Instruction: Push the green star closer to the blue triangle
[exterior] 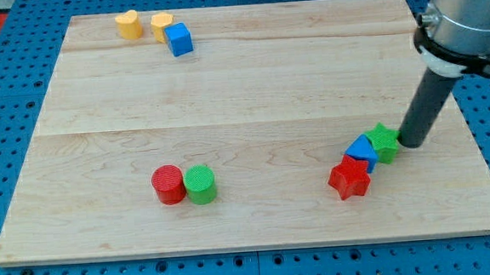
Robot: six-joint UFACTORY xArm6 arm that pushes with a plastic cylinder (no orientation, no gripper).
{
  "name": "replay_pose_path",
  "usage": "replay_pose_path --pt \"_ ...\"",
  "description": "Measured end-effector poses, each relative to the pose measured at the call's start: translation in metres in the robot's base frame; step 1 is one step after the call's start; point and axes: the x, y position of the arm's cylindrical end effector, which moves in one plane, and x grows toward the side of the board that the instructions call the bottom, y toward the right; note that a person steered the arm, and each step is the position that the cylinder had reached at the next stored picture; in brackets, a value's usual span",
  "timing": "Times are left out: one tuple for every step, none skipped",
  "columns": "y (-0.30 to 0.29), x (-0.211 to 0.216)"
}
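The green star (384, 142) lies at the board's right side, touching the blue triangle (361, 152) on its left. A red star (349, 178) sits just below and left of the blue triangle, touching it. My tip (411, 142) rests on the board right against the green star's right side. The dark rod rises up and to the right from there to the arm's grey body at the view's top right.
A red cylinder (169, 184) and a green cylinder (201, 184) stand side by side at bottom centre-left. A yellow heart (129, 25), a yellow block (162, 26) and a blue cube (178, 40) cluster at the top left. The wooden board (242, 95) lies on a blue pegboard.
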Motion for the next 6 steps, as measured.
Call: replay_pose_path --pt "-0.029 -0.002" --pt "-0.053 -0.011" --pt "-0.075 -0.015" --pt "-0.091 -0.015" --pt "-0.104 -0.019" --pt "-0.131 -0.021"
